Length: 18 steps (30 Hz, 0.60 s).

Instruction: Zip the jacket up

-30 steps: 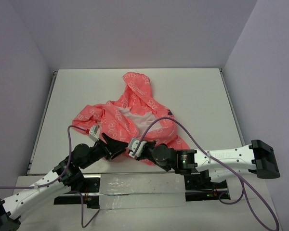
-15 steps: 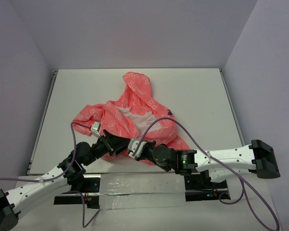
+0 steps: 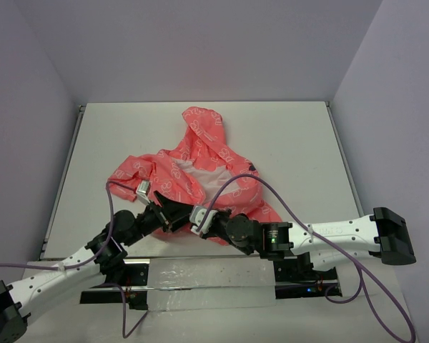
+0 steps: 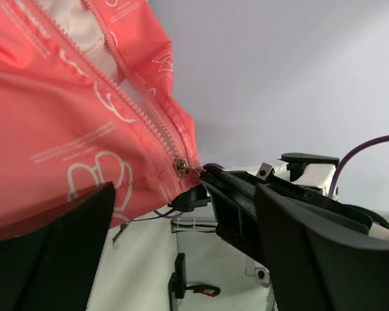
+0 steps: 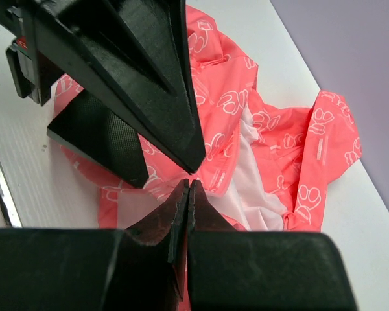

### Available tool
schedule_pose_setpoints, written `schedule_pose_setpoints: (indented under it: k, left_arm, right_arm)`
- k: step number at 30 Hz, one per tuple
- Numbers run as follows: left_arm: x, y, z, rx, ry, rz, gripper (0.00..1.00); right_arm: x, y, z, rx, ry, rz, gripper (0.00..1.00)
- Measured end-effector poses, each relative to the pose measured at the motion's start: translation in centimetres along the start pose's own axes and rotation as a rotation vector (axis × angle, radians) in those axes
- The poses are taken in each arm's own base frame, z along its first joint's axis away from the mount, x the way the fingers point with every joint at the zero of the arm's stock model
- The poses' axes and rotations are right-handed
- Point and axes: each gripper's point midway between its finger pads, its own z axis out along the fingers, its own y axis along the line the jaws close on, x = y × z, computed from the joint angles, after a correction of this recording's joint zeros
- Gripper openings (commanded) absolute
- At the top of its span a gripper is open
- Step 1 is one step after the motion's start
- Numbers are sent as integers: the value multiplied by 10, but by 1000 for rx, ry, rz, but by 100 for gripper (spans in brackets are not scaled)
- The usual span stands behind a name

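Note:
The coral-pink jacket [image 3: 200, 161] lies crumpled mid-table, hood toward the far side, pale lining showing at its open front. Both grippers meet at its near hem. My right gripper [image 3: 197, 220] is shut, its tips [image 5: 187, 186] pinching the pull of the metal zipper slider [image 4: 179, 166] at the bottom of the zipper teeth. My left gripper [image 3: 176, 214] is open, its black fingers [image 4: 58, 259] spread wide either side of that hem corner and of the right gripper's tip. The jacket [image 4: 65, 116] fills the upper left of the left wrist view. It also shows in the right wrist view [image 5: 292, 149].
White table [image 3: 293, 143] with purple-grey walls on three sides. A purple cable [image 3: 286, 207] loops over the right arm and across the jacket's right side. The arms' base rail [image 3: 207, 275] runs along the near edge.

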Motion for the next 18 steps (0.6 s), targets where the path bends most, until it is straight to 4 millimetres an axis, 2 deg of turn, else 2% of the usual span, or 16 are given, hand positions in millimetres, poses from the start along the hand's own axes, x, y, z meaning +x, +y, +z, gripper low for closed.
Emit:
schedule_pose_setpoints:
  k: [3,9,13,18]
  left_arm:
    - [-2,1,-4,-24,-8,4,97]
    - [-6,-5,-13,-89,-27,-39,84]
    - [-8,-12,-21,-105,-42,-117,74]
    - [-4,-7,-23,-160,-29,-268,70]
  right_arm:
    - [0,0,0,1,0,5,0]
    - [1,-2,0,12,3,6,0]
    - [-1,-4,0,24,0,10,0]
    - [0,-4,1,29,1,11,0]
